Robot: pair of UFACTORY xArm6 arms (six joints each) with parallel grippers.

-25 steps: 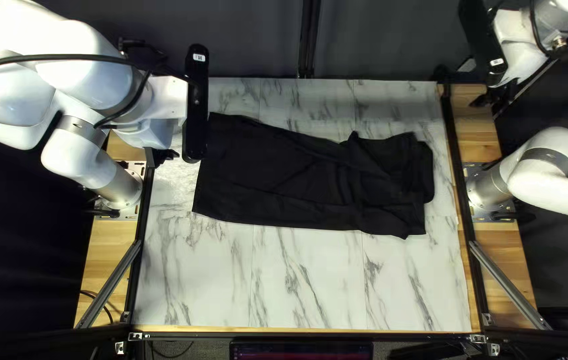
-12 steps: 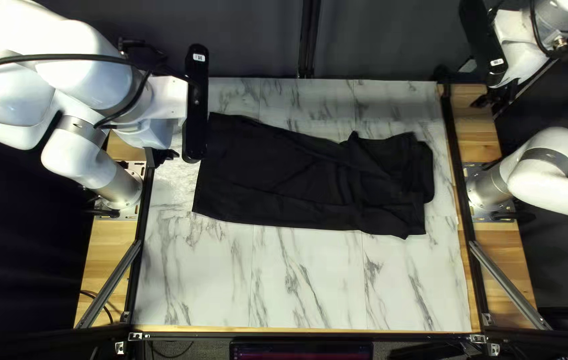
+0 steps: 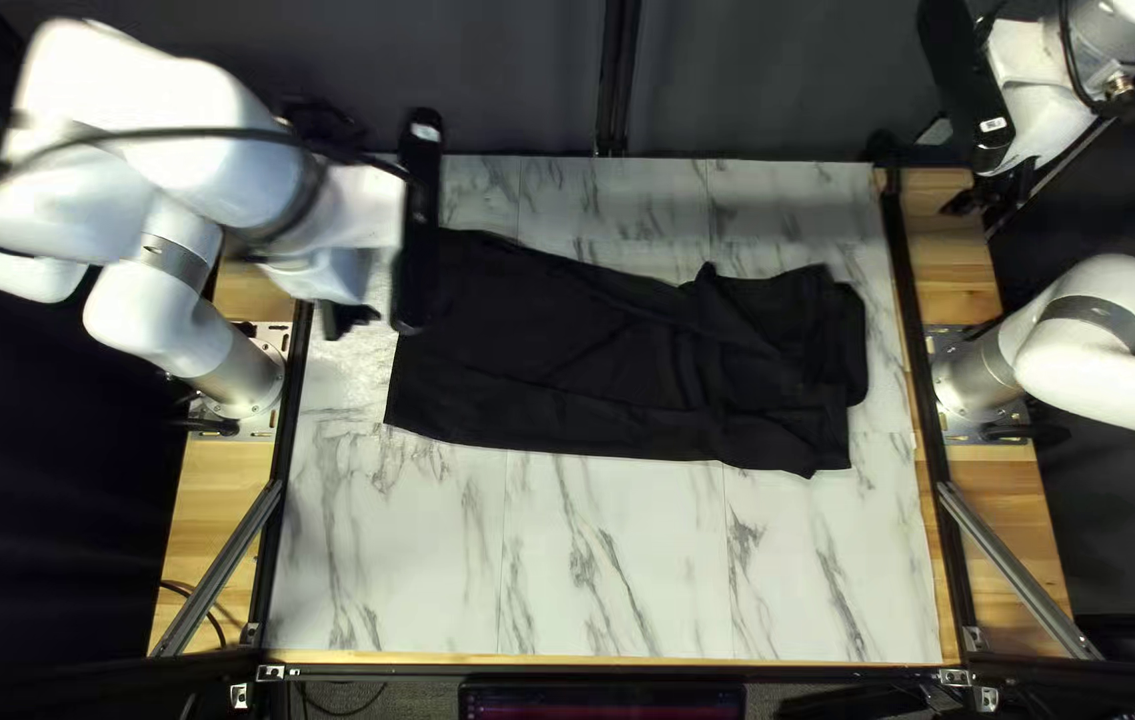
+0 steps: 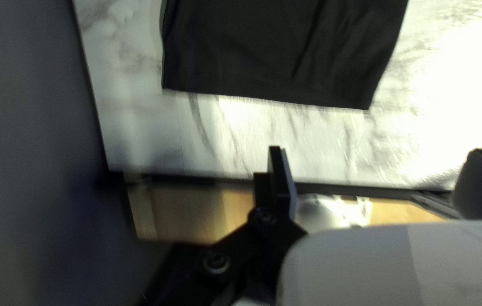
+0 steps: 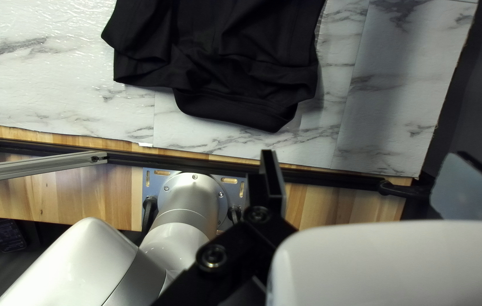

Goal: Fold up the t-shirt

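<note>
The black t-shirt [image 3: 594,354] lies as a long band across the table, its straight edge at the left and its bunched end at the right of the top left view. My left gripper [image 3: 352,318] hovers over the table's left edge, beside the cloth. In the left wrist view that gripper [image 4: 381,177] is open, with the t-shirt's straight edge [image 4: 275,62] ahead of it. My right gripper [image 3: 974,200] is raised past the table's far right corner. Seen from the right wrist, that gripper [image 5: 372,181] is open and empty, with the rumpled shirt end [image 5: 235,68] ahead.
Marbled board [image 3: 621,560] shows along the near side of the shirt. Black rails run down both sides, the right one [image 3: 918,360] beside my right arm's base [image 3: 974,374]. My left arm's base [image 3: 241,374] stands at the opposite edge. A dark curtain [image 3: 501,80] hangs behind.
My left arm has shifted slightly right in the top left view, its wrist now covering a little more of the shirt's far left corner. The right arm and the t-shirt look unmoved.
</note>
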